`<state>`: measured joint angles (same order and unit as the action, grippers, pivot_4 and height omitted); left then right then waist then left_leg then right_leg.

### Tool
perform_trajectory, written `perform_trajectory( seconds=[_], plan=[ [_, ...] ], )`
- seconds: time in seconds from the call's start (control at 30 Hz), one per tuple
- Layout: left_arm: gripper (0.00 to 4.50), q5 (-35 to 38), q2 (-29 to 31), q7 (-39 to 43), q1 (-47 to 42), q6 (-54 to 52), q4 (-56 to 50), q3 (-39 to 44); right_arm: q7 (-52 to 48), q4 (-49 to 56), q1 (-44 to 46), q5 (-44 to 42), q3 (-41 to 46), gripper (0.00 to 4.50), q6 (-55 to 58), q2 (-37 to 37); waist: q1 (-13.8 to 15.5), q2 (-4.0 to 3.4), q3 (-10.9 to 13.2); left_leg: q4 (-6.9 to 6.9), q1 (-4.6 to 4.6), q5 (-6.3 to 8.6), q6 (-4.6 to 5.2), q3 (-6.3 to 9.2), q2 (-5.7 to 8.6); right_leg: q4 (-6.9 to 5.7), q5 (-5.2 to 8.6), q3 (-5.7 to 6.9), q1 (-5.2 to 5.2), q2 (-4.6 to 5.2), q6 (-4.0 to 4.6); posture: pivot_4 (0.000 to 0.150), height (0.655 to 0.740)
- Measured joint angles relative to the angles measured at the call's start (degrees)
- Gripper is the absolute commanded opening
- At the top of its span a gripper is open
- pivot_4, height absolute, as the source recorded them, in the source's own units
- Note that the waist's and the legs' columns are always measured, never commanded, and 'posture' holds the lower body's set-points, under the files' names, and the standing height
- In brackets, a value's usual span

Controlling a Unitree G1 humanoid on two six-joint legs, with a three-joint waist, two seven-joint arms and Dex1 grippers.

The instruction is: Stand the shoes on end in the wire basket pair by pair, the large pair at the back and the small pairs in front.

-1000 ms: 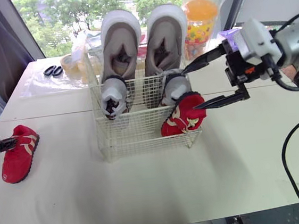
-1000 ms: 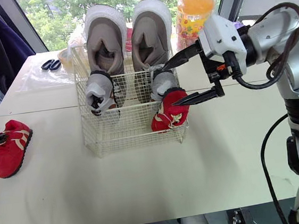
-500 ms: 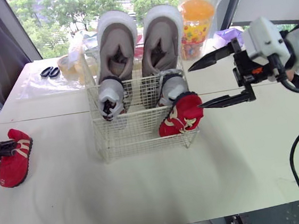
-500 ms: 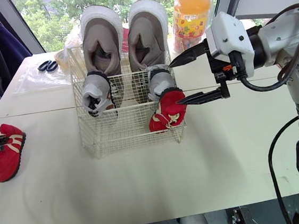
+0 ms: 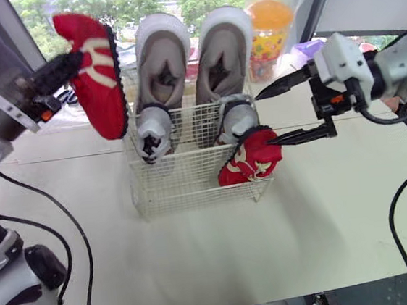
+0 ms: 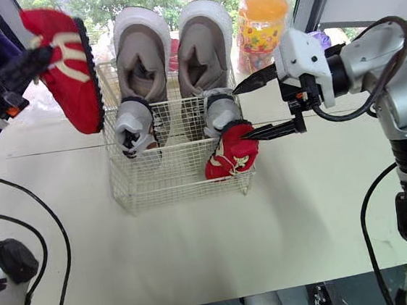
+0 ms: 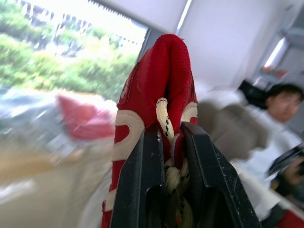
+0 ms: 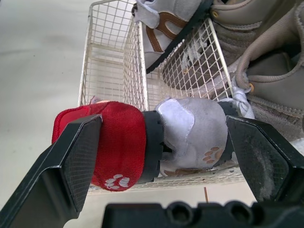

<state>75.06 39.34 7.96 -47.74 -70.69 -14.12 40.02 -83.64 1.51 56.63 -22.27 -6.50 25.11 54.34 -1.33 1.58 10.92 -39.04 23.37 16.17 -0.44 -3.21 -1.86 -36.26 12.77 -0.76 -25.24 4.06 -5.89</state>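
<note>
My left gripper (image 5: 71, 61) is shut on a small red shoe (image 5: 97, 70) with white stripes, held high in the air just left of the white wire basket (image 5: 193, 191). In the left wrist view the fingers (image 7: 142, 180) pinch its laces and tongue. Two large grey-brown shoes (image 5: 161, 55) stand on end at the basket's back. Two small grey shoes (image 5: 151, 132) stand in front of them. A second red shoe (image 5: 252, 157) leans in the front right corner. My right gripper (image 5: 264, 119) is open beside that corner, its fingers (image 8: 71, 161) on either side of the red and grey shoes.
An orange patterned cup in a plastic bag (image 5: 270, 23) stands behind the basket on the right. The white table (image 5: 272, 247) stretches in front. A person (image 7: 284, 102) is blurred in the left wrist view's background.
My left gripper closed on the red shoe lying on the table at the far left and raised it to beside the basket's top. The right gripper stayed open by the basket.
</note>
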Motion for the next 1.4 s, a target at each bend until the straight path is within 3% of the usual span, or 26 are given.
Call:
perform_trajectory(
  seconds=[0.1, 0.23, 0.4, 0.67, 0.73, 0.93, 1.03, 1.23, 1.4],
  plan=[
    [0.03, 0.90, 0.14, -7.91, 2.42, 1.27, -8.93, -3.41, -0.27, -1.96, 1.66, 1.13, -0.71, 4.50, -1.34, -1.98, 0.24, 0.00, 0.00, -0.01, -0.03, -0.05, -0.08, 0.04, 0.04, -0.01, -0.01, 0.01, 0.10, -0.01, 0.03, 0.150, 0.7400],
    [0.03, 0.57, -1.88, -11.56, 5.56, 5.18, -16.72, -9.22, -0.98, -4.42, 4.10, 2.09, -3.01, 4.50, -1.75, -5.19, 0.65, 0.00, 0.00, -0.08, -0.05, -0.10, -0.16, 0.08, 0.08, 0.11, -0.02, 0.04, 0.27, -0.05, 0.10, 0.150, 0.7400],
    [0.03, -3.52, -6.12, -11.29, 15.44, 15.10, -27.14, -11.75, -2.20, -6.94, 5.00, 3.09, -4.24, 4.50, -2.82, -6.70, 0.65, -0.01, -0.01, -0.07, -0.09, -0.09, -0.16, 0.07, 0.11, 0.20, -0.02, 0.03, 0.37, -0.03, 0.11, 0.150, 0.7400],
    [0.03, -6.52, -9.19, -8.52, 33.54, 30.08, -37.64, -7.02, -3.49, -9.02, 4.18, 4.04, -4.01, 4.50, -4.46, -4.81, 1.03, 0.03, -0.03, -0.17, -0.22, -0.11, -0.14, 0.09, 0.12, 0.42, 0.11, 0.21, 0.73, -0.01, 0.41, 0.150, 0.7400],
    [0.03, -11.94, -11.76, -9.58, 35.49, 34.47, -40.78, -9.17, -3.29, -8.88, 3.68, 3.86, -3.37, 4.50, -3.42, -4.15, 1.11, 0.03, -0.04, -0.17, -0.30, -0.11, -0.13, 0.08, 0.13, 0.63, 0.06, 0.21, 0.90, 0.01, 0.48, 0.150, 0.7400],
    [0.03, -39.39, -20.13, -7.51, 36.00, 50.50, -36.71, -25.90, -2.01, -7.64, 2.60, 3.78, -2.25, 4.50, -1.85, -4.17, 1.10, 0.02, -0.09, -0.16, -0.35, -0.11, -0.11, 0.05, 0.07, 0.87, -0.04, 0.17, 1.03, -0.24, 0.62, 0.150, 0.7400],
    [0.03, -45.56, -23.08, -5.54, 36.07, 56.00, -33.28, -30.94, -1.86, -7.34, 2.56, 3.74, -2.22, 4.50, -1.70, -4.21, 0.84, 0.02, -0.09, -0.13, -0.32, -0.10, -0.10, 0.06, 0.02, 0.88, -0.05, 0.17, 0.99, -0.26, 0.61, 0.150, 0.7400],
    [0.03, -47.34, -26.97, -2.08, 41.53, 61.17, -33.42, -35.45, -1.85, -7.44, 2.56, 3.94, -2.21, 4.50, -1.90, -4.06, 0.76, 0.01, -0.09, -0.12, -0.32, -0.08, -0.08, 0.11, -0.03, 0.87, -0.05, 0.15, 0.96, -0.24, 0.61, 0.150, 0.7400],
    [0.03, -41.44, -26.80, -2.48, 43.68, 58.26, -35.76, -34.54, -1.89, -7.63, 2.48, 4.00, -2.20, 4.50, -1.89, -3.59, 0.84, 0.00, -0.10, -0.12, -0.33, -0.08, -0.07, 0.24, -0.04, 0.88, -0.04, 0.15, 0.96, -0.23, 0.62, 0.150, 0.7400]
  ],
)
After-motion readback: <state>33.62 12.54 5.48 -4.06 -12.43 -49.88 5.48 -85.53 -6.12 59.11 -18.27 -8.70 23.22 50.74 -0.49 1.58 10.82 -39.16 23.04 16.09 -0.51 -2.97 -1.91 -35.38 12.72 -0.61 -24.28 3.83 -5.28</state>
